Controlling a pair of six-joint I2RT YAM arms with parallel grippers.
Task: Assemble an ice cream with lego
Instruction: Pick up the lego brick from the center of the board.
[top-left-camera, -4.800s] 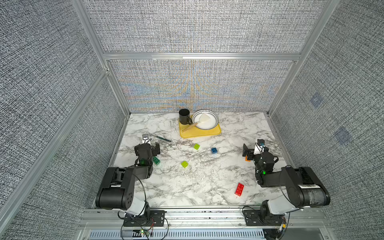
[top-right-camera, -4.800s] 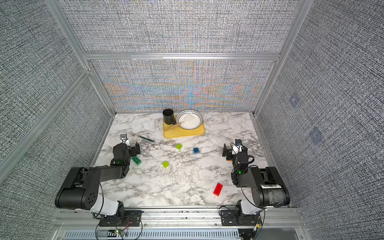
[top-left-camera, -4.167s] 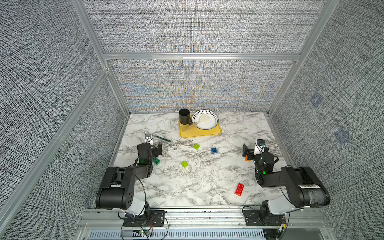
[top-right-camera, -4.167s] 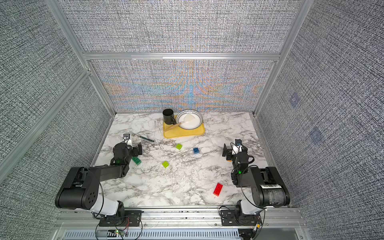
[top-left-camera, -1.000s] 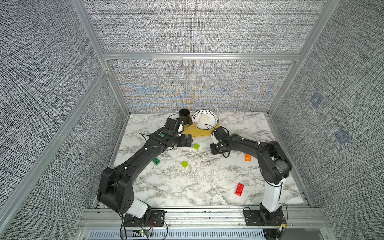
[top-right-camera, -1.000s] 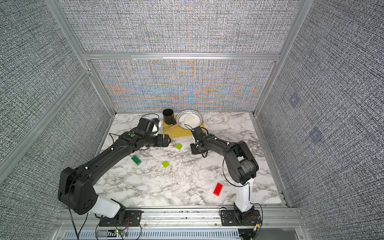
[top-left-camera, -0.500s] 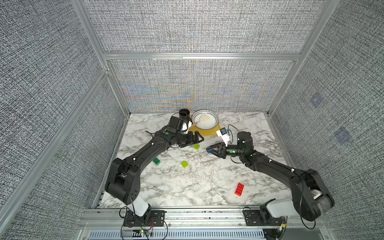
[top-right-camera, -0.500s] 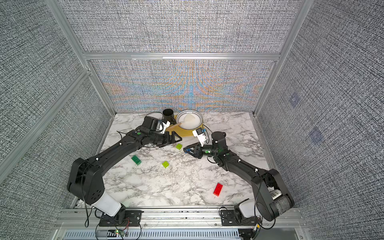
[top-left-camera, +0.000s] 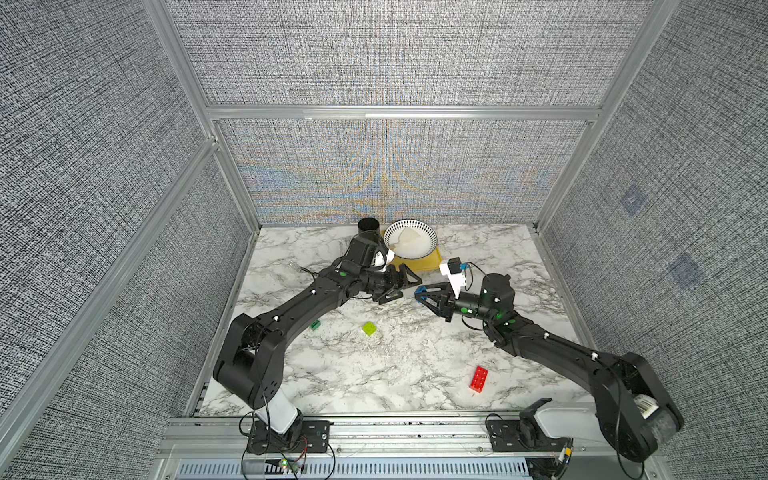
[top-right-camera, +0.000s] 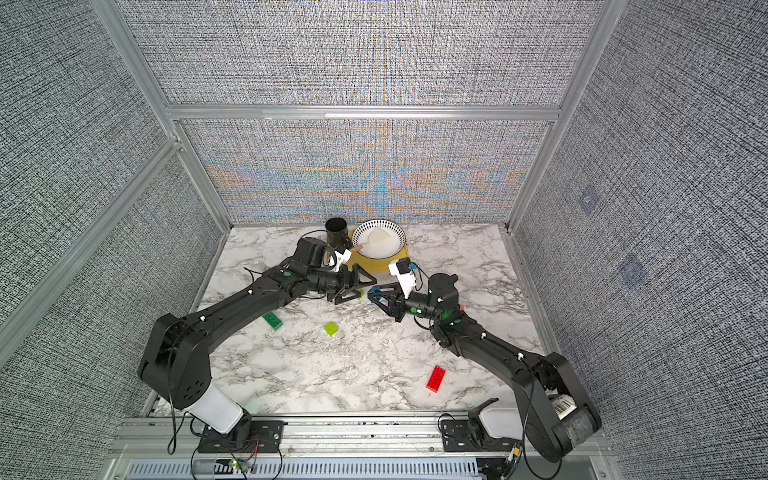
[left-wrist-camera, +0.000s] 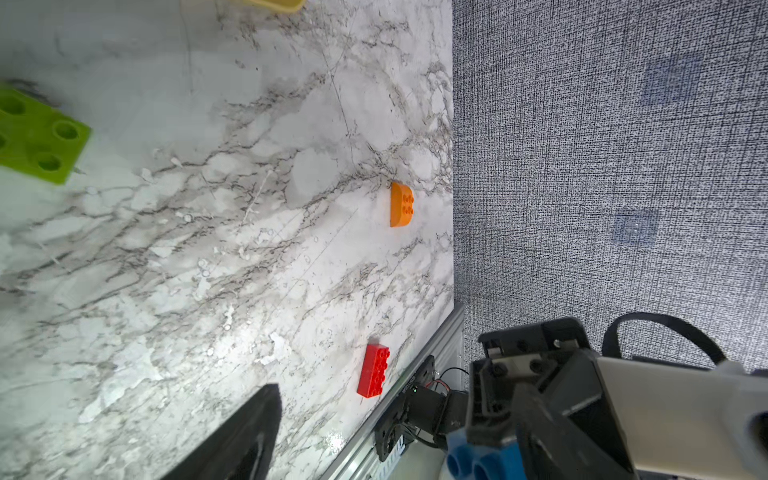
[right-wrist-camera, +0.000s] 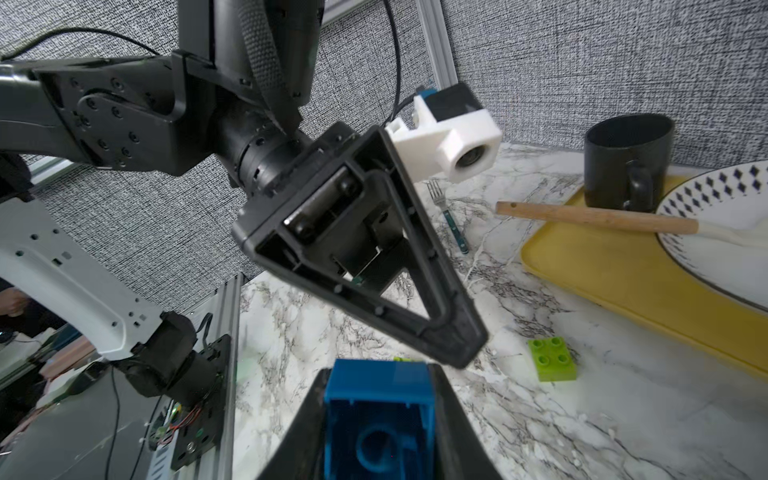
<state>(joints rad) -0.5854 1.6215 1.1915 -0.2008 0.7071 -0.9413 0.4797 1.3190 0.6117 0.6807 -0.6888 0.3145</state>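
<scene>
My right gripper (top-left-camera: 424, 294) is shut on the blue lego brick (top-left-camera: 419, 289) and holds it above the table, hollow underside toward the right wrist camera (right-wrist-camera: 378, 415). My left gripper (top-left-camera: 405, 286) is open and empty, its tips facing the brick a short gap away. A lime brick (right-wrist-camera: 552, 359) lies under the grippers near the tray. Another lime brick (top-left-camera: 368, 328), the dark green brick (top-left-camera: 316, 324), the red brick (top-left-camera: 478, 378) and the orange brick (left-wrist-camera: 401, 204) lie apart on the marble. No stacked ice cream is in view.
At the back stand a black mug (top-left-camera: 369, 226) and a patterned bowl (top-left-camera: 409, 241) with a wooden-handled spatula (right-wrist-camera: 594, 216), on a yellow tray (top-left-camera: 428, 262). A fork (right-wrist-camera: 451, 216) lies left of the tray. Fabric walls enclose three sides.
My right gripper lifted the blue brick off the table and turned it toward the left gripper. The left gripper rose and moved right, and its jaws narrowed slightly.
</scene>
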